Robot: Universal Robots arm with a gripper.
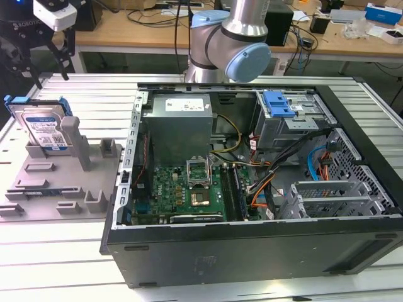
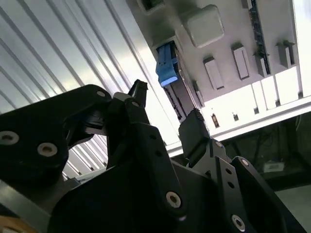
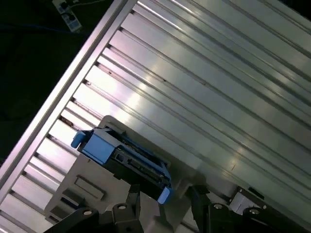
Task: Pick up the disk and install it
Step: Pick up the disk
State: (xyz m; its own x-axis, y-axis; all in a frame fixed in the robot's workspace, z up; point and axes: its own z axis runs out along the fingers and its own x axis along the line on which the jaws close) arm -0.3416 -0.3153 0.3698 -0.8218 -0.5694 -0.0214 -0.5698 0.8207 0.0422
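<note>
Over the grey holding fixture [image 1: 38,179], at the exterior view's left: I, the black two-fingered gripper [image 1: 50,72], hang above the disk without touching it.
Jaws: apart, with nothing between them. In the first wrist view my fingers [image 3: 127,213] stand either side of a gap, and the disk lies beyond it.
Disk: a flat rectangular silver-metal hard drive in a blue plastic carrier rail [image 1: 43,126]. It stands on edge in a slot of the fixture, well apart from the case to its right.
Case: an open black computer tower [image 1: 252,251] lying on its side on the ribbed aluminium table [image 1: 63,277]. A ribbed blue latch [image 1: 277,104] sits at its far right.
Handling, as I judge it: stiff, dense, and heavy for its size. The metal faces look smooth and could slip. A knock could harm it, and the plastic rail would probably flex.
Hold: across the two broad faces near the upper edge, avoiding the rail's tabs and the connector edge.
Writing: there is a white-and-blue label on the disk's near face and a white sticker on the grey power-supply box [image 1: 179,119]. I cannot make out the print on either.
</note>
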